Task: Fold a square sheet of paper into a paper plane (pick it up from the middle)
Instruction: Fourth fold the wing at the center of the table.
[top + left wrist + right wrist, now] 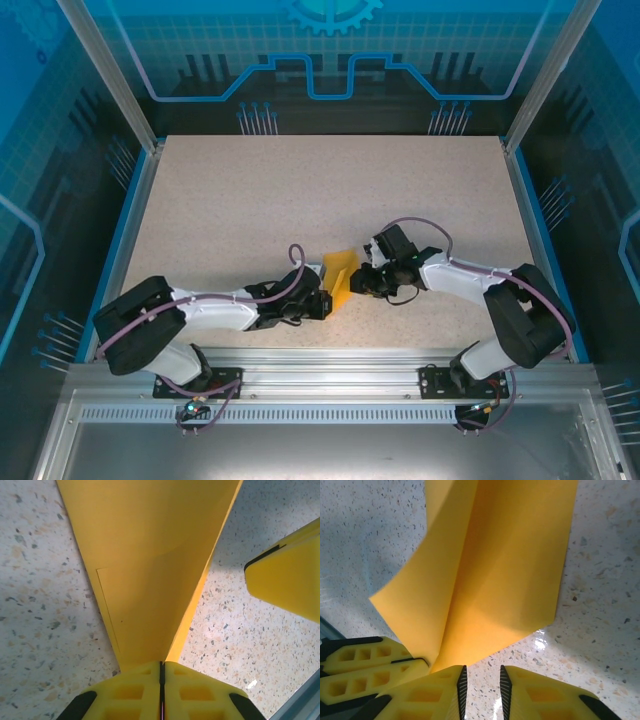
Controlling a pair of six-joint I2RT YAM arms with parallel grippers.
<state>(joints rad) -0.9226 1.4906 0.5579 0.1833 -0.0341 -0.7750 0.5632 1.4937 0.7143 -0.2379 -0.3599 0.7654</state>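
Observation:
The orange-yellow sheet of paper (pixel 340 277) is folded along a lengthwise crease and stands up from the table between the two grippers. My left gripper (pixel 325 300) is shut on its narrow lower end (pixel 150 565), the jaws pressed together (pixel 161 667) with the paper fanning out above them. My right gripper (pixel 358 283) sits just to the right of the paper. Its jaws (pixel 481 680) stand a narrow gap apart, with bare table between them and the paper's lower edge (pixel 505 565) just ahead. One right finger (pixel 287 580) shows beside the paper.
The speckled beige tabletop (pixel 300 200) stretches behind the grippers, bounded by blue side rails (pixel 135 215) and an aluminium rail (pixel 320 365) at the near edge. The left gripper's yellow fingers (pixel 370 667) lie close to the right gripper's left side.

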